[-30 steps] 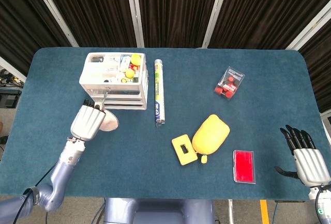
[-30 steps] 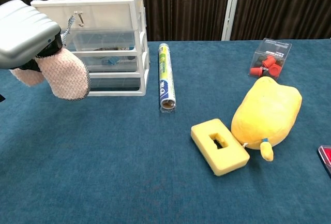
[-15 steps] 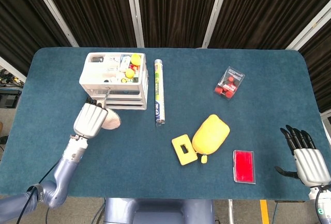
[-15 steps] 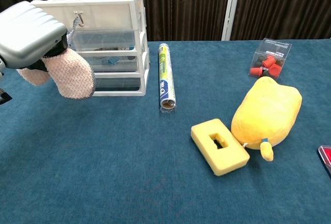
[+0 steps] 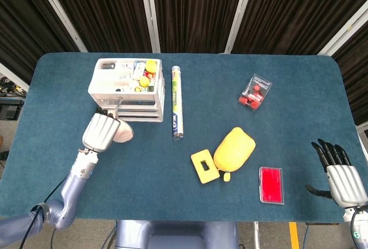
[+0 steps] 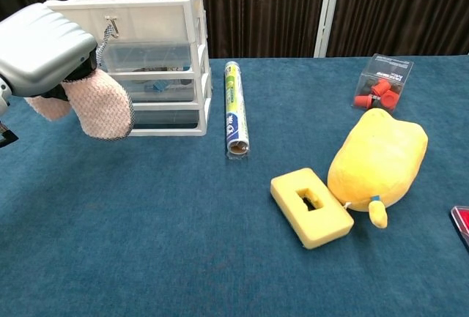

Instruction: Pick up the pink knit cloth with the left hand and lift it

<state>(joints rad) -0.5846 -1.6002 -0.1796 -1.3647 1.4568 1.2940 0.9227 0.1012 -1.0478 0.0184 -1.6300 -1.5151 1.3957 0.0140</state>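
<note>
My left hand (image 5: 100,132) (image 6: 44,48) grips the pink knit cloth (image 6: 102,107) (image 5: 122,134), which hangs below the fingers, off the table, just in front of the white drawer unit (image 5: 127,89) (image 6: 157,61). The cloth droops in two lobes, the larger one toward the drawers. My right hand (image 5: 342,175) hovers over the table's right front corner, fingers apart and holding nothing; only the head view shows it.
A rolled tube (image 5: 177,102) (image 6: 235,107) lies right of the drawers. A yellow plush (image 5: 234,149) (image 6: 377,159), a yellow foam block (image 5: 204,166) (image 6: 311,206), a red card (image 5: 271,184) and a clear box of red pieces (image 5: 255,92) (image 6: 381,82) sit to the right.
The left hand with the cloth has shifted slightly toward the drawer unit. The right hand has not moved.
</note>
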